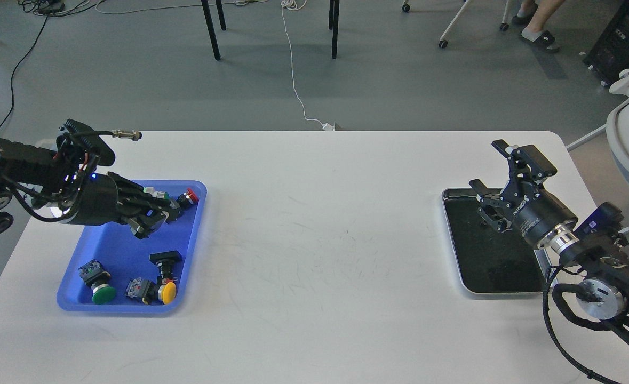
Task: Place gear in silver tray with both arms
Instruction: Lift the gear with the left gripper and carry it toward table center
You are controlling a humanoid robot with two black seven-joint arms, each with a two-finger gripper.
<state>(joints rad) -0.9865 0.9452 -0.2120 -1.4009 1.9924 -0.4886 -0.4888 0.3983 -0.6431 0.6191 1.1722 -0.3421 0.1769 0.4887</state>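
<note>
At nine o'clock on the white table (314, 240), the left gripper (157, 216) is above the blue tray (117, 256) of push-button parts; its finger spread cannot be told. At three o'clock, the right gripper (498, 178) hovers spread wide, holding nothing, over the silver tray (485, 277).

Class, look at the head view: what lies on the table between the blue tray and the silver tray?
Nothing. In the head view, the white table is bare between the blue tray and the silver tray, showing only faint scuff marks.
</note>
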